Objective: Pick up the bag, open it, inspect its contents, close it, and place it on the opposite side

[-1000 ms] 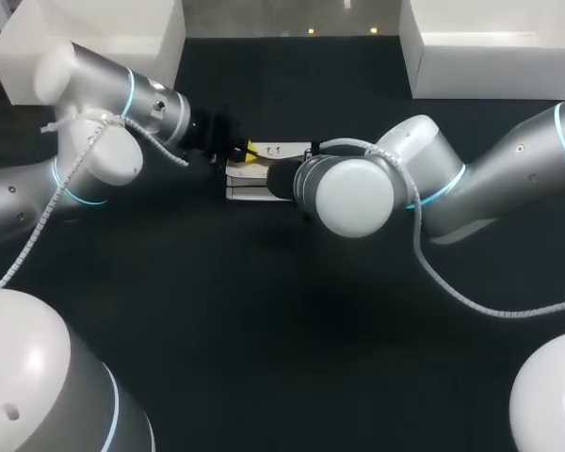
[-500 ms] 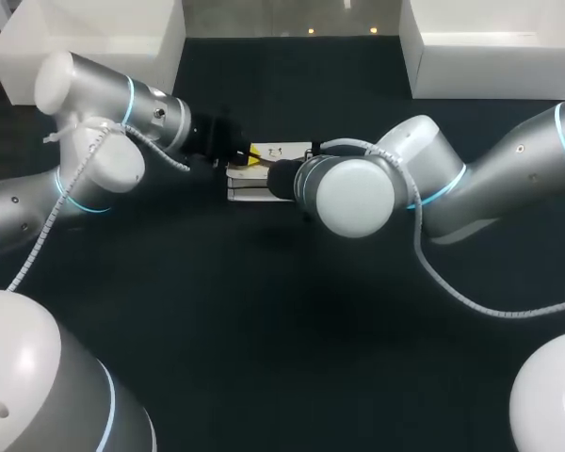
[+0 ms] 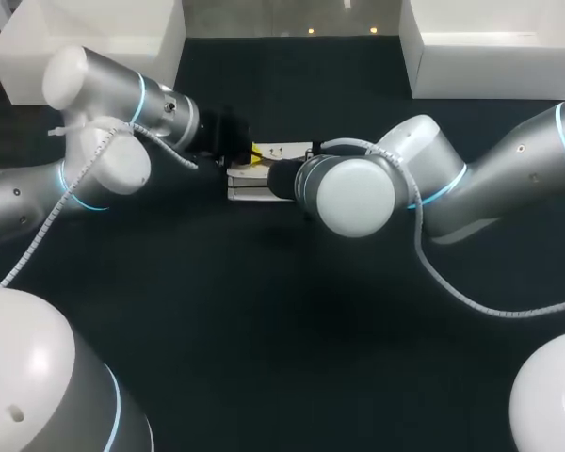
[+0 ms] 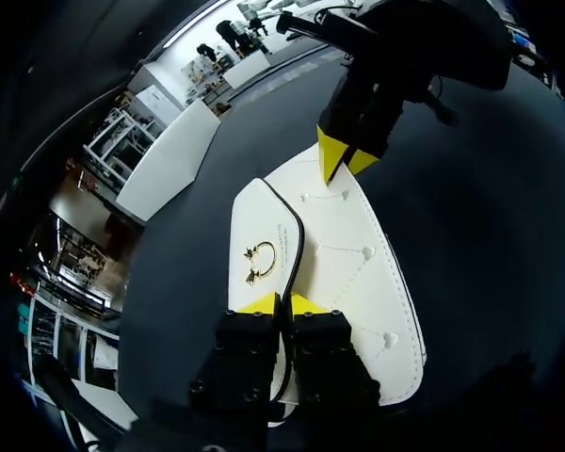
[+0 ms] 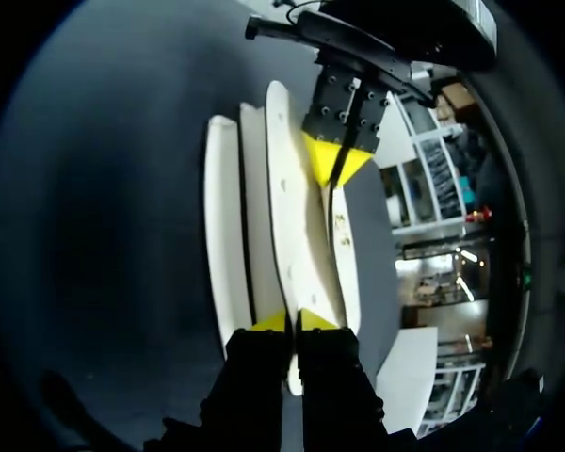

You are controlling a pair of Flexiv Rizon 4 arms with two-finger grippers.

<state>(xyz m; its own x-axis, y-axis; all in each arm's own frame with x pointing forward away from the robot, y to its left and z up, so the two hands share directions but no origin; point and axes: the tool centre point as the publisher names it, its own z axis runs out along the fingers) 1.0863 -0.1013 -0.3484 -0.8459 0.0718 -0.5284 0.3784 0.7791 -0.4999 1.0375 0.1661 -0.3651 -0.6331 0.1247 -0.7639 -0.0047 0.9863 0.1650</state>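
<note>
You hold the white bag (image 3: 250, 188) from both ends.
Your left hand (image 4: 282, 303) and right hand (image 5: 292, 320) each pinch one edge, fingers nearly together.

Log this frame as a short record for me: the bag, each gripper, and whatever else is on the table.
bag: white, gold clasp on the flap, at the table's middle between both grippers
left gripper: shut on the bag, at the flap's edge
right gripper: shut on the bag, at the opposite end
contents: not visible
table: dark surface
left bin: white, far left corner
right bin: white, far right corner
</note>
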